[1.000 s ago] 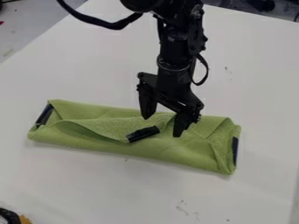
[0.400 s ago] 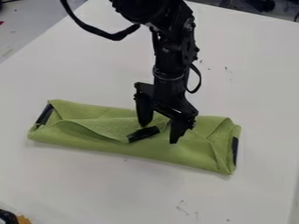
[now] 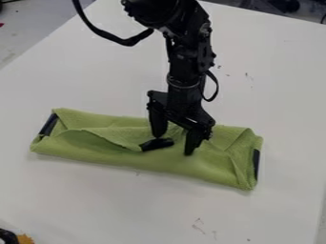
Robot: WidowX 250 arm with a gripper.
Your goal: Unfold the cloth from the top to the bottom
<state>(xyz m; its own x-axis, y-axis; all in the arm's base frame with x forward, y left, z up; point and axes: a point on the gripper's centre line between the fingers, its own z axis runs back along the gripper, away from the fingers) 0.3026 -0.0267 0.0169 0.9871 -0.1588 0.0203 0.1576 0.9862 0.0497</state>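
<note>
**Folded cloth, open gripper at its middle**

The cloth [image 3: 127, 159] is green and lies on the table [image 3: 76, 200], folded into a long, low bundle. Its long axis runs across the view, with the right end nearer the camera than the left. A flap [image 3: 115, 137] lies over the middle of the cloth and narrows to a point. A black tab [image 3: 153, 144] sits at that point. A second dark tab [image 3: 48, 124] is at the left end of the cloth; a third [image 3: 257, 161] is at the right end. Creases slant across the cloth near its right end.

The gripper [image 3: 173, 145] is open and points down at the middle of the cloth. Its two fingers stand apart, one on each side of the black tab's right end. Contact between the fingertips and the cloth cannot be confirmed.

The arm [image 3: 185, 59] stands above the gripper, beyond the cloth's far edge in the view. A black cable [image 3: 108, 36] loops beside the arm, beyond the cloth. Faint marks [image 3: 198, 226] are on the table, nearer the camera than the cloth.
</note>
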